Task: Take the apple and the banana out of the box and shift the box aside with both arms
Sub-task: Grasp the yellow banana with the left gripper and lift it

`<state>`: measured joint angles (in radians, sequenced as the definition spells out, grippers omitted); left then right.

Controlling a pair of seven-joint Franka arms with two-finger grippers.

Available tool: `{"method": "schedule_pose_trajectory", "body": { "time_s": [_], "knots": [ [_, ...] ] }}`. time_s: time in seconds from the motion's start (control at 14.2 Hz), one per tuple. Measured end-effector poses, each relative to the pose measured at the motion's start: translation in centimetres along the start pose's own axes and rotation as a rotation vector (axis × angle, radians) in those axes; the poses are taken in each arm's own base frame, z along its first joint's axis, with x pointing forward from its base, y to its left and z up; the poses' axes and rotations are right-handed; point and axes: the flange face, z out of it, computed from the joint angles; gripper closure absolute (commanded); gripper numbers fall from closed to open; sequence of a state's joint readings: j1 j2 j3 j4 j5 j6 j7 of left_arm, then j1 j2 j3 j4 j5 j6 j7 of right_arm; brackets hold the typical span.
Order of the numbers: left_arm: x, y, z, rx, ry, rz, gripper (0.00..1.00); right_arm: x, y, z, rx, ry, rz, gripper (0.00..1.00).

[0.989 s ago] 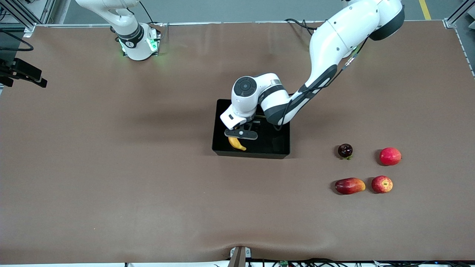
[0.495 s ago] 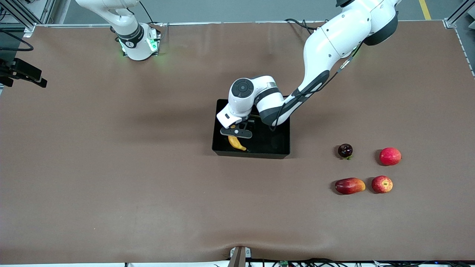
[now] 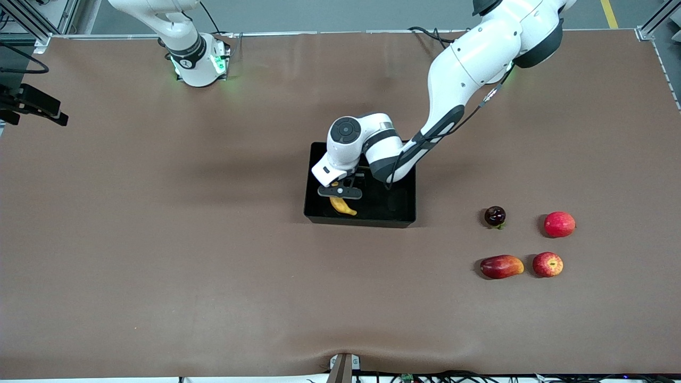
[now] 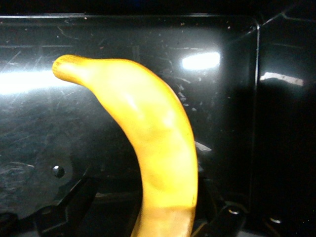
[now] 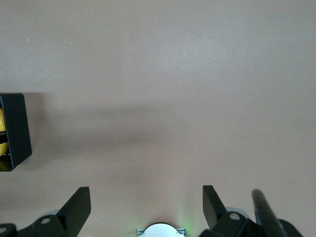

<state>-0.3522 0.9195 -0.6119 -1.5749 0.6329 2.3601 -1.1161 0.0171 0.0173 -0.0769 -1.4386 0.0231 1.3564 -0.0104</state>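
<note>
Over the black bin (image 3: 404, 215), left gripper (image 3: 340, 194) fingers spread either side of banana (image 3: 343, 206) (lying inside), right gripper (image 5: 146, 207) waiting, fingers spread

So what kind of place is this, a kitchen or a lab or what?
Most likely a robotics lab, not a kitchen. Two white robot arms are bolted to a table under a plain brown cover, cables trail along its edges, and the fruit looks like practice props: a banana in a black bin, an apple nearby.
</note>
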Motion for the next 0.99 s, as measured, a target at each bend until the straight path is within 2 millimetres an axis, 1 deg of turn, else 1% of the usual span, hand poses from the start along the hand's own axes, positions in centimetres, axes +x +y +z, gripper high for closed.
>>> {"method": "schedule_pose_trajectory", "body": {
  "time_s": [0.14, 0.21, 0.42, 0.64, 0.78, 0.85, 0.99],
  "knots": [
    [0.3, 0.0, -0.2, -0.003, 0.005, -0.004, 0.9, 1.1, 0.0, 1.3, -0.001, -0.021, 0.0, 0.0],
    [0.5, 0.0, -0.4, -0.006, 0.008, -0.006, 1.0, 1.4, -0.1, 1.7, -0.002, -0.027, 0.0, 0.0],
    [1.2, 0.1, -1.1, -0.015, 0.023, -0.014, 1.0, 1.6, -0.4, 1.8, -0.003, -0.028, -0.005, 0.0],
    [3.0, 0.3, -2.9, -0.036, 0.057, -0.034, 1.0, 1.6, -0.6, 1.6, -0.003, -0.025, -0.01, 0.0],
    [4.0, 0.2, -4.5, -0.046, 0.082, -0.045, 1.0, 1.7, -1.0, 2.0, -0.002, -0.035, -0.016, 0.0],
    [4.6, -0.1, -5.5, -0.046, 0.094, -0.053, 1.0, 1.9, -1.4, 2.4, -0.002, -0.045, -0.025, 0.0],
    [5.6, -0.9, -8.3, -0.044, 0.097, -0.076, 1.0, 2.6, -2.9, 3.6, -0.006, -0.068, -0.051, 0.0]
  ]
}}
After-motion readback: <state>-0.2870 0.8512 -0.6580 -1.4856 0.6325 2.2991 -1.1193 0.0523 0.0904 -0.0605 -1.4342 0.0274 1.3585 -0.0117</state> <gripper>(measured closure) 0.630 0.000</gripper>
